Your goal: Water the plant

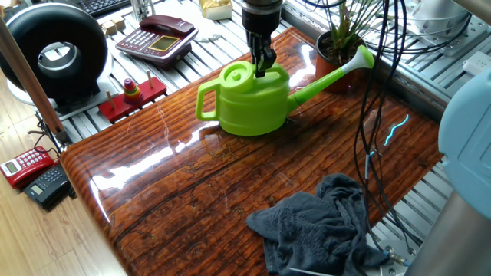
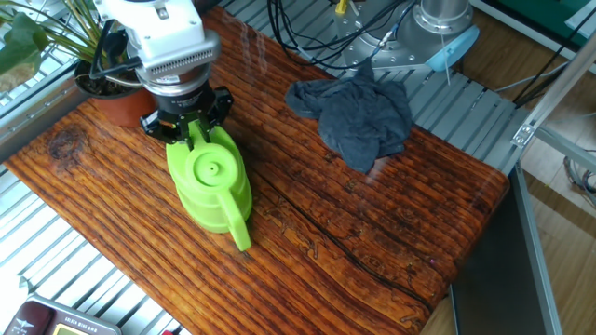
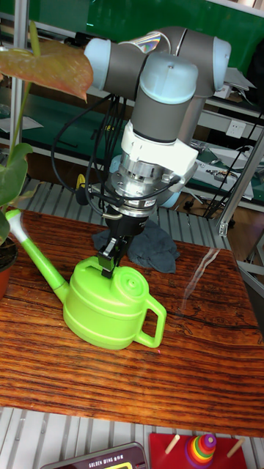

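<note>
The lime-green watering can (image 1: 253, 100) (image 2: 210, 182) (image 3: 108, 306) stands on the wooden table. Its spout (image 1: 359, 60) reaches toward the plant (image 1: 337, 42). My gripper (image 1: 261, 67) (image 2: 189, 133) (image 3: 110, 265) comes straight down onto the can's top beside the filler lid, with its fingers pinched shut on the top rim there. The plant has thin green leaves in a reddish-brown pot (image 2: 114, 95) at the table's far corner, just beside the gripper. In the tall fixed view only some leaves and the pot's edge (image 3: 4, 270) show at the left.
A crumpled grey cloth (image 1: 322, 226) (image 2: 358, 107) lies at the table's other end. Black cables (image 1: 376, 115) hang near the plant. A phone (image 1: 157, 37), a black round device (image 1: 54, 50) and a red stacking toy (image 1: 132, 93) sit off the table's side.
</note>
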`<state>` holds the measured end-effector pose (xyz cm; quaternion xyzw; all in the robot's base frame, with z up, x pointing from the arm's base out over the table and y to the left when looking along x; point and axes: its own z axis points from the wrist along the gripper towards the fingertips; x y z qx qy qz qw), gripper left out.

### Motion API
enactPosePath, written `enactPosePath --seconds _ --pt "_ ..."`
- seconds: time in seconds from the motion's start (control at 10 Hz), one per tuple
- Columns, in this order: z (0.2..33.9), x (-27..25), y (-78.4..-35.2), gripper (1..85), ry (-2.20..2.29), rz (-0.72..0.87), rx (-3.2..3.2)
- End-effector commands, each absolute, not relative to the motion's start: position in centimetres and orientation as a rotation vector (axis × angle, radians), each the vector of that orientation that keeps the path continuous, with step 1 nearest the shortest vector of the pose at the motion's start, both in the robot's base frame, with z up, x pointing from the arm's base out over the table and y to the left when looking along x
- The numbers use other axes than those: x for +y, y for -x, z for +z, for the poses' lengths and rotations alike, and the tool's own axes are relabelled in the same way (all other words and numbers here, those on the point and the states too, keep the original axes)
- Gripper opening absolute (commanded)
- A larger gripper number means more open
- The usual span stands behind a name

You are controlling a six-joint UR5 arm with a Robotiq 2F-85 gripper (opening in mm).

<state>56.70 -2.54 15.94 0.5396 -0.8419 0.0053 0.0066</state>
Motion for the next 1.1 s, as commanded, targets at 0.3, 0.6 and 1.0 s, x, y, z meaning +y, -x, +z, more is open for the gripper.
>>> enactPosePath --seconds 0.3,0.6,1.0 --pt "16.2 -2.1 -56.7 11.3 -1.636 -0.009 -2.680" --pt "16.4 -1.8 -56.3 1.0 -1.557 -0.041 -2.721" --pt "17.3 -0.8 -55.9 1.0 -1.491 -0.089 -2.750"
